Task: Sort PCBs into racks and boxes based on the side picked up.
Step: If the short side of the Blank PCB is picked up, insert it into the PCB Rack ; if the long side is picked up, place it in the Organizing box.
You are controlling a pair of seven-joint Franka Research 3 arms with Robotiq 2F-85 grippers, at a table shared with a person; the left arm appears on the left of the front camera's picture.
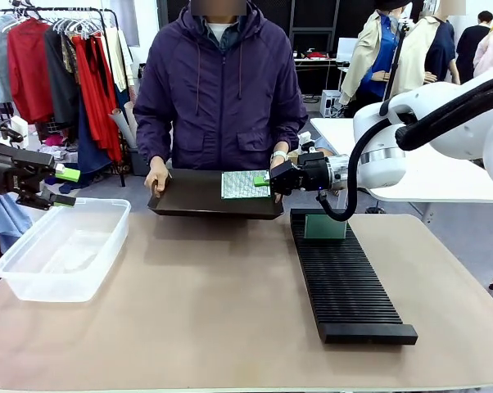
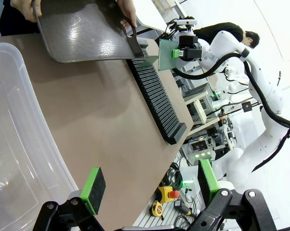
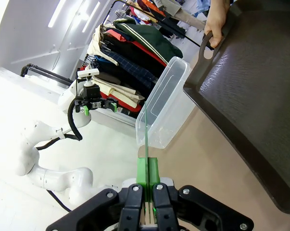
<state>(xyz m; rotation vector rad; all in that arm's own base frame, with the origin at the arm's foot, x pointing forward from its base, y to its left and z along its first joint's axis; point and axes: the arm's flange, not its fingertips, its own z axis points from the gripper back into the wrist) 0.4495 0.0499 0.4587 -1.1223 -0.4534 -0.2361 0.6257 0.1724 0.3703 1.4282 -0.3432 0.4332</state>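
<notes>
Right hand [image 1: 263, 180] grips a PCB [image 1: 242, 185] above the tray [image 1: 189, 199]; another board [image 1: 324, 227] stands in the rack [image 1: 349, 286]; left hand [image 1: 66, 187] spread near the clear tub [image 1: 33, 282].

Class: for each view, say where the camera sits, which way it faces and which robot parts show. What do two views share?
Front: fixed between the arms, facing the person holding the tray; right gripper shut on a PCB, left gripper open.
Left wrist: on the left arm, past its open fingers, over the tub toward rack and right arm.
Right wrist: along its shut fingers, toward tub and left arm.
Shared: both wrist views show tray and tub.
</notes>
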